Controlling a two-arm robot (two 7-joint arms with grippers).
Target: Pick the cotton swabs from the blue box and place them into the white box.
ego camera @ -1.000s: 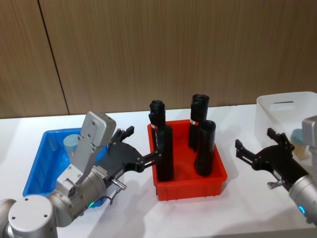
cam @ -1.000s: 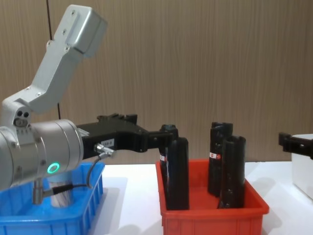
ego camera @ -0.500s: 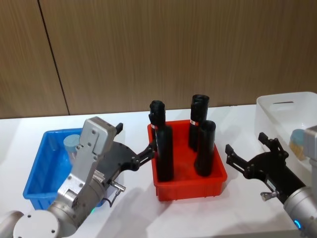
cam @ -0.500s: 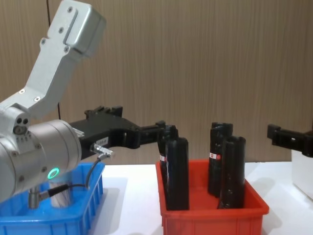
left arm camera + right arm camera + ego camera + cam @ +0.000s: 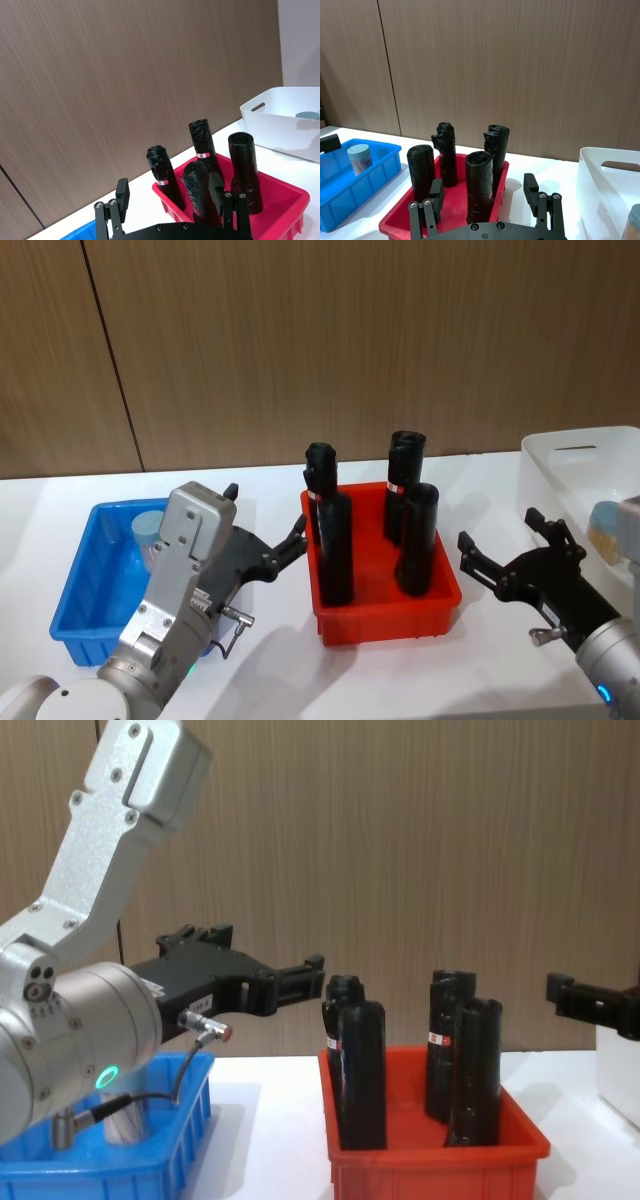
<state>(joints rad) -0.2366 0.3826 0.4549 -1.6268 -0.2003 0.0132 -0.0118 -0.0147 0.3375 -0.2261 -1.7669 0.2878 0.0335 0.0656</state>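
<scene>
Head camera high, looking down; chest low, side-on; wrists forward; all share red bin (image 5: pixel 385 620).

no legible text, small labels (image 5: pixel 202 155) on black bottles (image 5: pixel 333 550) unreadable

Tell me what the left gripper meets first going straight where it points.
Probably the top of the nearest black bottle in the red bin; the open left gripper sits about that high and might pass over.
</scene>
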